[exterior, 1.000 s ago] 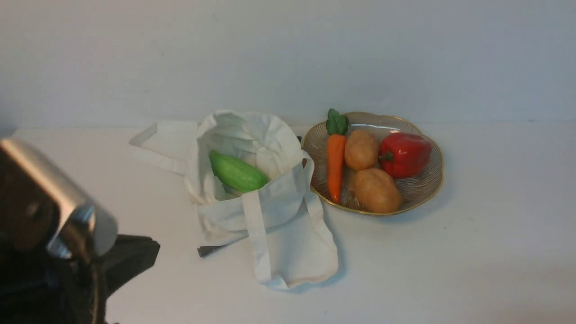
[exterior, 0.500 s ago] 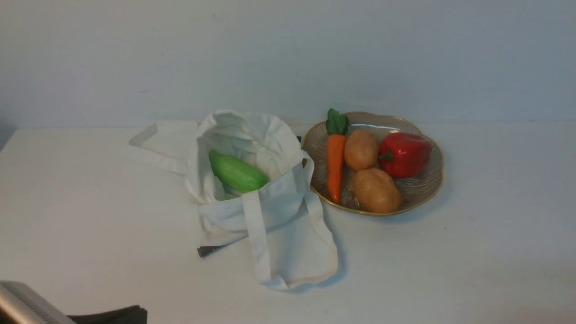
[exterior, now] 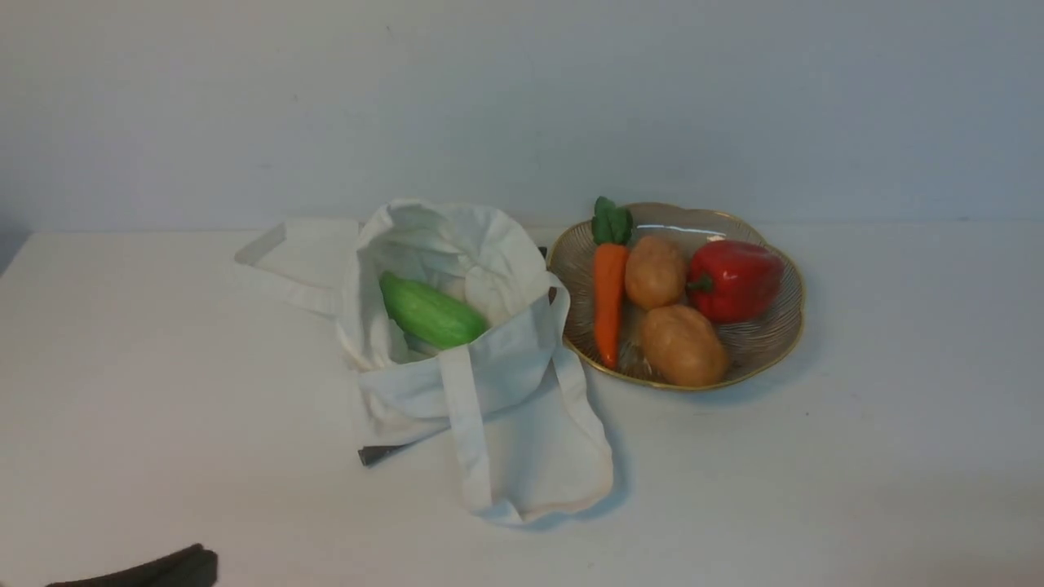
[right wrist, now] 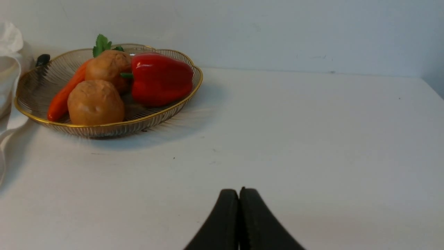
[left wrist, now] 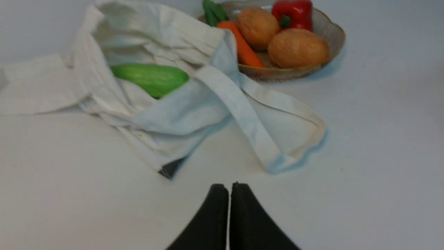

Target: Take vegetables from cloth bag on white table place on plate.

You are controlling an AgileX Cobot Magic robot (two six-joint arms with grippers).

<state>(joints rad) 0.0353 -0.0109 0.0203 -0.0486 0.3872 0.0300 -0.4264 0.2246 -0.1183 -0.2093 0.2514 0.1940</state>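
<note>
1. Lower and farther back toward the robot, the left gripper [left wrist: 229, 185] has moved since the earlier frame, leaving just one dark fingertip at the front view's near edge.
2. Two grippers show in the wrist views, the left one and the right gripper [right wrist: 239, 191]; each has its two fingers brought together, closed, with nothing between them.
3. One cloth bag [exterior: 506, 359] lies on the one white table [exterior: 734, 489], its mouth open. Two strap handles are spread out from it, one toward the left and one toward the robot.
4. One green cucumber [exterior: 432, 311] lies inside the bag, showing through the mouth.
5. One plate [exterior: 763, 346], ribbed and gold-rimmed, sits just to the right of the bag, one handle's base close against its rim.
6. Four vegetables lie on the plate: one carrot [exterior: 608, 302], two potatoes [exterior: 683, 346] and one red pepper [exterior: 734, 280].
7. The carrot is on the plate's left side, its one leafy top pointing away from the robot and reaching over the rim; the potatoes are in the middle, one nearer the robot than the other; the pepper is on the right.
8. Altogether, five vegetables are visible: four on the plate and one in the bag.
</note>
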